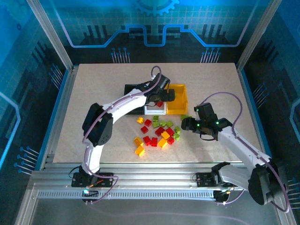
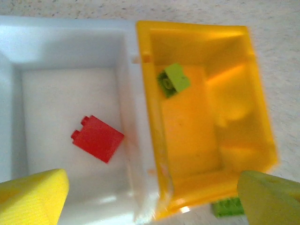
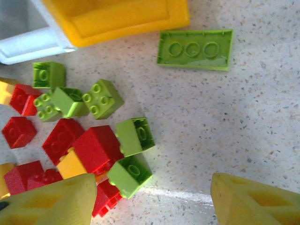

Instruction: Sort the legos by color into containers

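The left tool point(image 1: 160, 95) hung over the bins at the middle of the counter point(image 1: 93, 93). In its wrist view the left tool point(image 2: 150, 199) stood wide open with nothing between its fingers point(image 2: 33, 197). Under it a red brick point(image 2: 97, 138) lay on the floor of the white bin point(image 2: 70, 47). The yellow bin point(image 2: 253, 93) touched that bin's right side and held one green brick point(image 2: 172, 79), which was tilted near its far left corner. The black bin point(image 1: 130, 89) sat on the white bin's left, partly under the arm.

The right tool point(image 1: 187, 124) was low at the right edge of the loose bricks point(image 1: 157, 133), which lay on the counter just in front of the bins in red, yellow-orange and green. In its wrist view the right tool point(image 3: 152, 201) was also open and held nothing. Green and red bricks were crowded near its left finger point(image 3: 51, 201), and bare counter lay near the other. A flat green plate point(image 3: 195, 49) lay studs down just beside the yellow bin's near wall.
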